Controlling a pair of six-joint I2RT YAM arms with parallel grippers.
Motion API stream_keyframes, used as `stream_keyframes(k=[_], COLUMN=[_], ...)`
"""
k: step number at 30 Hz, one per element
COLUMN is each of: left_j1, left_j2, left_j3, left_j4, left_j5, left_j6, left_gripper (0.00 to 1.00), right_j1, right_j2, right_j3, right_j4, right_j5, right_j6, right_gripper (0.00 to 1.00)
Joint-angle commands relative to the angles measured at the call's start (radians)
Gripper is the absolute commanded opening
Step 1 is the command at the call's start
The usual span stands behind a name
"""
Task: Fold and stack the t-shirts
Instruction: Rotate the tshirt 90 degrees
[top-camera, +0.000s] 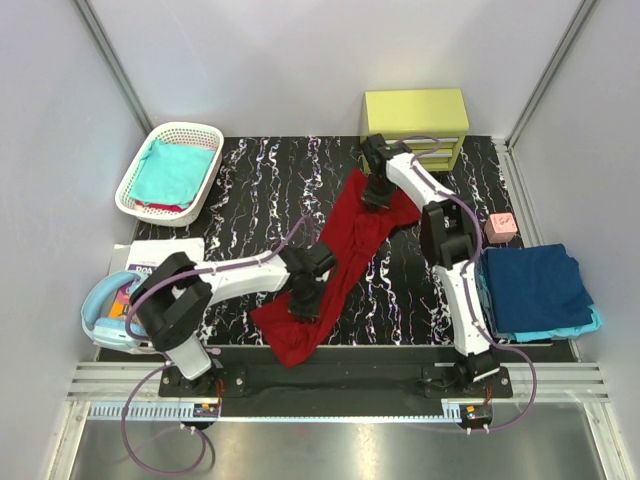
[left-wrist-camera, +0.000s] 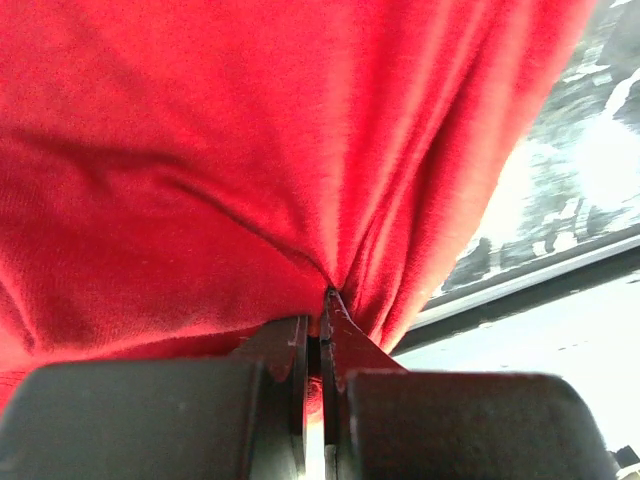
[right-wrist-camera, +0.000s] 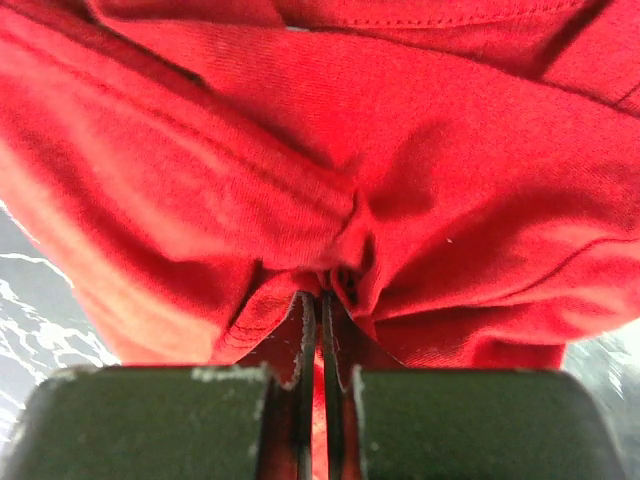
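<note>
Progress check, left to right.

Far left: the white basket (top-camera: 186, 127) holds a teal t-shirt (top-camera: 175, 172), loosely laid and not folded. A sliver of reddish cloth shows under it, but you cannot tell what it is. Count this one as not yet started.

Centre: the dark red t-shirt (top-camera: 340, 250) is the item in hand. It is drawn into a long diagonal band over the black marbled table (top-camera: 250, 190), running from near left to far right. The left gripper (top-camera: 305, 300) has its jaws pinched tight on a gather of red cloth near the near end. The left wrist view shows the fabric puckering into the closed tips. The right gripper (top-camera: 377, 192) is likewise clamped on a bunched fold at the far end. The cloth is bunched and unflattened, with no fold made. Judgement: you are at the spreading stage.

Right: a navy t-shirt (top-camera: 530, 285) lies folded on top of a light blue t-shirt (top-camera: 590, 324). That stack looks finished.

Tally, as a judgement: two done, one in hand, at least one waiting.
</note>
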Motion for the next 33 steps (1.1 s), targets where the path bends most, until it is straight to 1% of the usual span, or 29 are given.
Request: stream_keyframes(k=[1,3,6,10,12,16,20,23,24,25,26,27,28,29,30,31,32,33], left_j1=[-0.058,-0.075,-0.121,-0.153,-0.162,-0.164,-0.164,-0.165,-0.164,-0.165,-0.164,-0.164,-0.164,-0.164,-0.164,-0.162,-0.162,-0.158], left_j2=[0.075,0.110,0.176,0.257,0.294,0.343,0.382,0.395,0.386,0.351,0.321,0.288,0.205,0.166,0.118,0.039,-0.006,-0.046], left_j3=[0.110,0.158,0.282,0.385,0.428,0.477,0.514,0.523,0.517,0.508,0.496,0.467,0.450,0.435,0.407,0.392,0.379,0.353], left_j4=[-0.081,-0.081,-0.081,-0.086,-0.088,-0.089,-0.089,-0.089,-0.098,-0.103,-0.103,-0.104,-0.104,-0.103,-0.104,-0.107,-0.112,-0.117], left_j5=[0.028,0.032,0.035,0.037,0.034,0.031,0.034,0.013,-0.006,-0.030,-0.088,-0.121,-0.141,-0.218,-0.250,-0.279,-0.332,-0.357], left_j6=[-0.033,-0.046,-0.065,-0.083,-0.086,-0.088,-0.085,-0.083,-0.085,-0.088,-0.089,-0.094,-0.094,-0.092,-0.092,-0.092,-0.097,-0.102], left_gripper=[0.00,0.00,0.00,0.00,0.00,0.00,0.00,0.00,0.00,0.03,0.14,0.19,0.24,0.40,0.50,0.60,0.76,0.83], right_j1=[0.019,0.029,0.042,0.061,0.078,0.103,0.121,0.121,0.121,0.121,0.121,0.121,0.121,0.123,0.120,0.117,0.114,0.106], right_j2=[0.114,0.166,0.238,0.339,0.360,0.375,0.381,0.344,0.328,0.283,0.254,0.220,0.147,0.108,0.075,0.018,-0.010,-0.037], right_j3=[0.245,0.302,0.416,0.564,0.586,0.568,0.545,0.491,0.456,0.439,0.421,0.374,0.350,0.330,0.303,0.298,0.292,0.271], right_j4=[-0.056,-0.070,-0.084,-0.087,-0.079,-0.050,-0.045,-0.032,-0.029,-0.026,-0.019,-0.010,0.000,0.020,0.027,0.030,0.028,0.030], right_j5=[0.003,-0.013,-0.089,-0.186,-0.224,-0.293,-0.329,-0.283,-0.234,-0.203,-0.168,-0.105,-0.071,-0.042,-0.002,0.012,0.019,0.033], right_j6=[-0.081,-0.086,-0.096,-0.121,-0.135,-0.162,-0.199,-0.204,-0.210,-0.217,-0.224,-0.228,-0.230,-0.230,-0.233,-0.237,-0.236,-0.233], right_gripper=[0.00,0.00,0.00,0.00,0.00,0.00,0.00,0.00,0.00,0.01,0.07,0.22,0.30,0.38,0.47,0.59,0.66,0.71])
